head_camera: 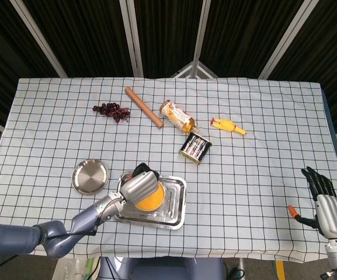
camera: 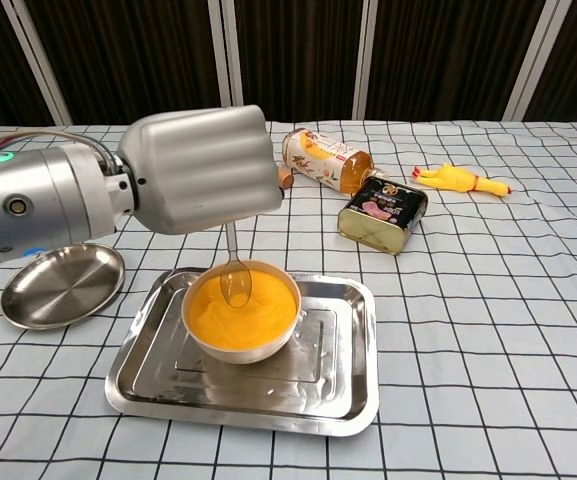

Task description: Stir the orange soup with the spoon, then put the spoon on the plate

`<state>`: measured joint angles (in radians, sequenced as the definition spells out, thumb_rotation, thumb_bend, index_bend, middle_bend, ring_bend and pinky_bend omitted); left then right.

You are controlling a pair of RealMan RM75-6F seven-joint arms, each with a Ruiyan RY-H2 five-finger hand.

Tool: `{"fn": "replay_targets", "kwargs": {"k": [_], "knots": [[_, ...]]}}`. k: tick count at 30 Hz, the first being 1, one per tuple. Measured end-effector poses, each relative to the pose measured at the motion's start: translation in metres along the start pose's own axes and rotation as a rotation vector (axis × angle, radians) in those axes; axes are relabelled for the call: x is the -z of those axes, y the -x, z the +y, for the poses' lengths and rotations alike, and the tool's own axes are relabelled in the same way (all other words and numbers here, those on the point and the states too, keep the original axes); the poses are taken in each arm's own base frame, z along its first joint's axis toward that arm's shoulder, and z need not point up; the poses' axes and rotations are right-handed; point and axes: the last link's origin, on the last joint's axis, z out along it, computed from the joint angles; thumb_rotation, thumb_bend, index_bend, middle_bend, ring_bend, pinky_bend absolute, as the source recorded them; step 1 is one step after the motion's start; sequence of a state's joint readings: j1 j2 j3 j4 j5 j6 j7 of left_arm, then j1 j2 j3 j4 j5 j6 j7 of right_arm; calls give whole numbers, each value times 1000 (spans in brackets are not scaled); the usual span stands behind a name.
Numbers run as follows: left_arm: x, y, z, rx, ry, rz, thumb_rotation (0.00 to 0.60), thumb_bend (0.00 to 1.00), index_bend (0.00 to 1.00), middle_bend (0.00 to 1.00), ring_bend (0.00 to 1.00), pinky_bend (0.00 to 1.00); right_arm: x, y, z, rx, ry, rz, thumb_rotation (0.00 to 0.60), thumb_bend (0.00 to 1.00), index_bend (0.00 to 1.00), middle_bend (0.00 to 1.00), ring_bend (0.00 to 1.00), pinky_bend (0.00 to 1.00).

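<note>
A white bowl of orange soup (camera: 241, 308) stands in a steel tray (camera: 348, 385); from the head view the soup (head_camera: 152, 200) shows beside my hand. My left hand (camera: 200, 170) hovers over the bowl's back rim and grips a clear spoon (camera: 234, 274), whose bowl hangs just above the soup at its far edge. In the head view my left hand (head_camera: 138, 185) covers most of the bowl. The round steel plate (camera: 61, 284) lies left of the tray, also the plate (head_camera: 90, 176). My right hand (head_camera: 325, 204) rests open at the table's right edge, far from everything.
Behind the tray lie a bottle (camera: 327, 160), a tin can (camera: 382, 213), a yellow rubber chicken (camera: 460, 180), a wooden stick (head_camera: 143, 107) and grapes (head_camera: 111, 110). The thumb of my right hand has an orange tip.
</note>
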<state>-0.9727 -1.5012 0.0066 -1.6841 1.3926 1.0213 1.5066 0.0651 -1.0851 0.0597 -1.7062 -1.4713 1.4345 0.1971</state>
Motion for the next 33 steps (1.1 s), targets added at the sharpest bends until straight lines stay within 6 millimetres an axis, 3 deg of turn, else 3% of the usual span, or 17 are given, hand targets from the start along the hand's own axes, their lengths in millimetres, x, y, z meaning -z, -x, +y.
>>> {"fn": "replay_targets", "kwargs": {"k": [14, 33], "knots": [[-5, -5, 16, -11, 53, 32, 600, 575, 807, 1000, 1000, 1000, 0, -1, 1, -6, 2, 3, 600, 340, 0, 0, 0, 0], [-2, 12, 2, -53, 8, -35, 600, 575, 810, 1000, 1000, 1000, 0, -1, 0, -3, 1, 1, 600, 339, 0, 0, 0, 0]]}}
